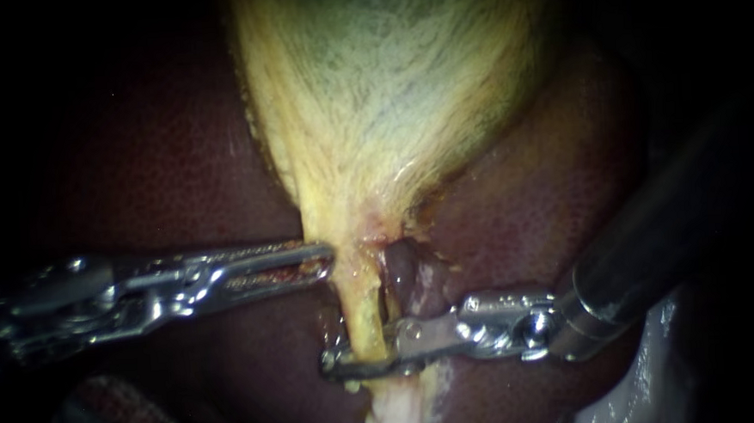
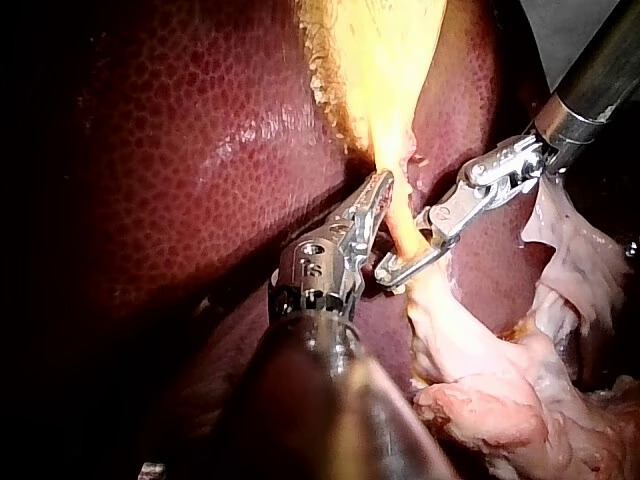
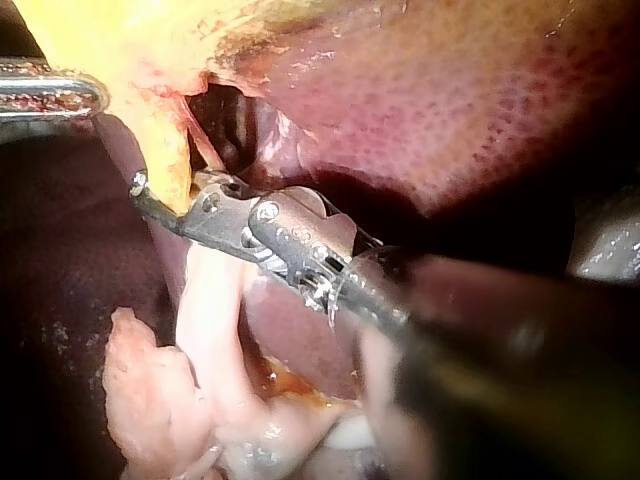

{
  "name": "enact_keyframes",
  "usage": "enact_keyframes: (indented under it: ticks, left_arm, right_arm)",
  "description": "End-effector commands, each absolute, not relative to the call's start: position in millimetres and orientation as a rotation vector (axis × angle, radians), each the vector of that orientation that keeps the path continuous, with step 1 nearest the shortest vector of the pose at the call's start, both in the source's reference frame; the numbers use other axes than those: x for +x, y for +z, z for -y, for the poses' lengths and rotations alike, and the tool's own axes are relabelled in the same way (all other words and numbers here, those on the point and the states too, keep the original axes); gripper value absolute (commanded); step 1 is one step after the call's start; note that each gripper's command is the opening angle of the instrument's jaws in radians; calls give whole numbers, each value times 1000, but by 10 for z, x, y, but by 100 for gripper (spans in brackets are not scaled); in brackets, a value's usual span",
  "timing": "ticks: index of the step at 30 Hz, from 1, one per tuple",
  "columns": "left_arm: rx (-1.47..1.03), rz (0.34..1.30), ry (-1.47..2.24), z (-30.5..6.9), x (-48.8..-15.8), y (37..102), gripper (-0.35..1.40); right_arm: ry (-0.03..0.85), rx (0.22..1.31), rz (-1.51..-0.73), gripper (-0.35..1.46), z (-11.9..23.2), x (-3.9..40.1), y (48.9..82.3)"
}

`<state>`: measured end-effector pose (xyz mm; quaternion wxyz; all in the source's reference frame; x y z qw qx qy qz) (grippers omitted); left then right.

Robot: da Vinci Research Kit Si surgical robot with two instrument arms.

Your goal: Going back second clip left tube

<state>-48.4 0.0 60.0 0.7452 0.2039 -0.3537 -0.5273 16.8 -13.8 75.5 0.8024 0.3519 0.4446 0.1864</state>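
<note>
While the jaws of my right instrument (image 1: pixel 356 356) stand spread to either side of the left tube (image 1: pixel 361 311), low in the centre of the endoscope frame, I judge the retreat as not yet made. The tube is the yellow strand running down from the gallbladder (image 1: pixel 388 90), which fills the upper middle. A gap shows between the jaws and the tube passes through it, one jaw in front and one behind, so nothing is pinched. I cannot make out a clip on the tube in any view; the jaws cover the very spot where one would sit, so I cannot say whether clipping is done. My left instrument (image 1: pixel 326 259) lies at centre left with its jaws pressed together, its tip touching the edge of the gallbladder's neck, over the dark liver (image 1: pixel 151 163). What is left, as I read it, is to draw the right instrument back toward the lower right until its jaws are clear of the tube, without dragging it.
</note>
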Motion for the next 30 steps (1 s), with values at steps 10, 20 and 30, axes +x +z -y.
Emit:
enact_keyframes:
  ticks: [10, 20, 30]
  left_arm:
    - [447, 775, -1153, 0, -482, 600, 0]
    - [448, 775, -1152, 1, -480, 600, -1]
    - [448, 775, -1153, 1, -479, 598, -1]
  right_arm:
    - [388, 746, -970, 6, 138, 172, 755]
    - [254, 652, -1126, 53, 134, 182, 756]
    - [179, 597, -1150, 57, 128, 177, 763]
